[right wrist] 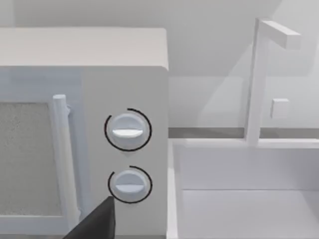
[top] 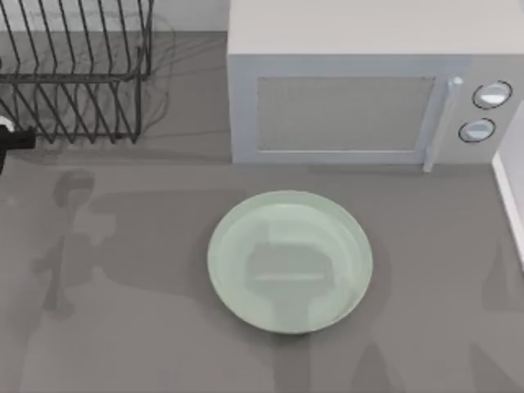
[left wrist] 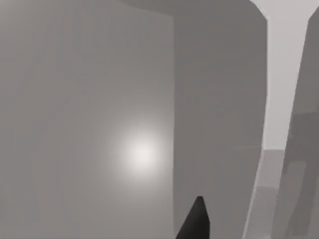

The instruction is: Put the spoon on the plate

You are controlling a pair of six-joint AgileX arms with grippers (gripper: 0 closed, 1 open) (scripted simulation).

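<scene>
Near the middle of the top view, slightly toward the lower edge, the pale green plate (top: 290, 262) lay flat on the grey table (top: 123, 344) with nothing on it. Behind it, toward the upper right of the frame, stood a white microwave (top: 360, 90) with two round knobs (right wrist: 127, 130) beside its door handle. A black wire dish rack (top: 78, 70) occupied the upper left corner. At the far left edge, a small dark part of the left arm (top: 12, 139) poked into the frame. For both end effectors, I could not tell how far open they were. The right wrist view also took in a white sink (right wrist: 239, 199) beside the microwave.
</scene>
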